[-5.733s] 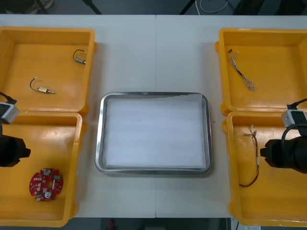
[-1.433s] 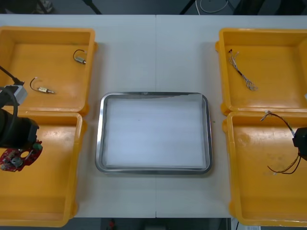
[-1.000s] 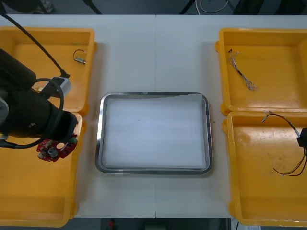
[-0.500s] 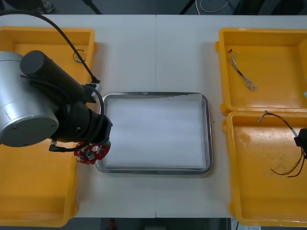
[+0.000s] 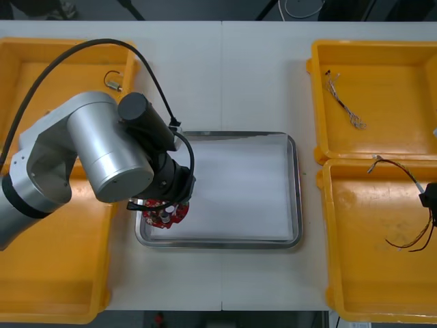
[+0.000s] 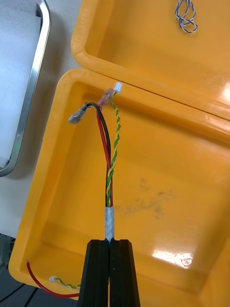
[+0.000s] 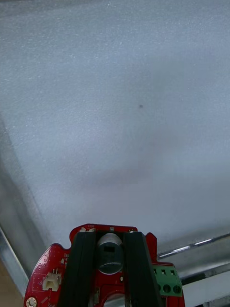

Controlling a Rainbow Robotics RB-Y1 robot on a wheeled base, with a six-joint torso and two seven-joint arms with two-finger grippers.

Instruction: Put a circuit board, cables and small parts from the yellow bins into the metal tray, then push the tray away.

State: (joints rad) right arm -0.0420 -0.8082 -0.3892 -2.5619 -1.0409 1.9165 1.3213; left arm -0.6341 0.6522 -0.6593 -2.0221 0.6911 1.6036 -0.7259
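Over the lower left corner of the metal tray [image 5: 297,191], left of centre in the front view, the left gripper [image 7: 110,240] holds a round red circuit board [image 5: 166,214]. Its black fingers [image 7: 82,268] are clamped on a small grey cylinder that stands on the board, with red board showing on either side of them and a green connector block at one edge. Beyond the fingertips lies the tray's white inside. Whether the board touches that surface cannot be told. The big silver left arm [image 5: 102,147] reaches in from the left edge of the frame and covers part of both left bins.

At the right edge of the front view, the right gripper [image 5: 430,198] hangs over the lower right bin [image 5: 362,273]. Its fingers [image 6: 98,273] are pressed almost together on a cable [image 6: 109,168] of red, black and twisted yellow-green wires, pinched just below a white tape wrap. The cable's connector ends fan out toward the rim shared with the upper right bin [image 5: 382,44], and its other end curls by the bin's near corner.

A twisted blue and white cable [image 5: 345,102] lies in the upper right bin. Two small metal parts lie in the upper left bin [image 5: 41,48]. The lower left bin [image 5: 54,301] sits at the bottom left.
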